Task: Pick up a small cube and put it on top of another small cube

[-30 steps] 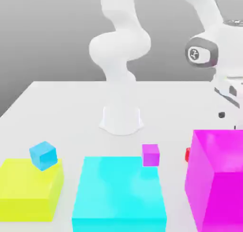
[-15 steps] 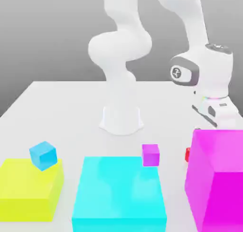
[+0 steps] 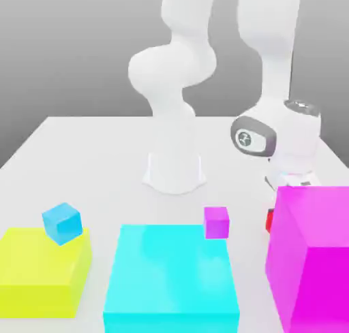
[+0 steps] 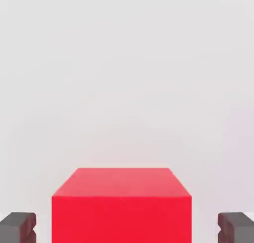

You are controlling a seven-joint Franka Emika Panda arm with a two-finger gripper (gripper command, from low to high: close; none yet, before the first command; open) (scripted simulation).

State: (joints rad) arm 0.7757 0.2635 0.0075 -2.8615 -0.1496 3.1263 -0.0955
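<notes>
The pincer (image 4: 127, 229) is spread wide, one finger (image 4: 19, 227) on each side of the red cube (image 4: 121, 207), clear gaps both ways. The cube sits on the bench (image 3: 102, 154), tucked beside the magenta block (image 3: 313, 257), dead centre between the fingers. Closing should catch it.

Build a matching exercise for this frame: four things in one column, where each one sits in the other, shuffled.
Things:
1. tiny plain red cube
2. small blue cube
3. small purple cube
4. gripper

Places:
A. at the big cyan block's far edge
B. beside the big magenta block
C. fingers either side of the red cube, apart from it
D. at the big yellow block's far edge

Pairs: 1-B, 2-D, 3-A, 4-C
</notes>
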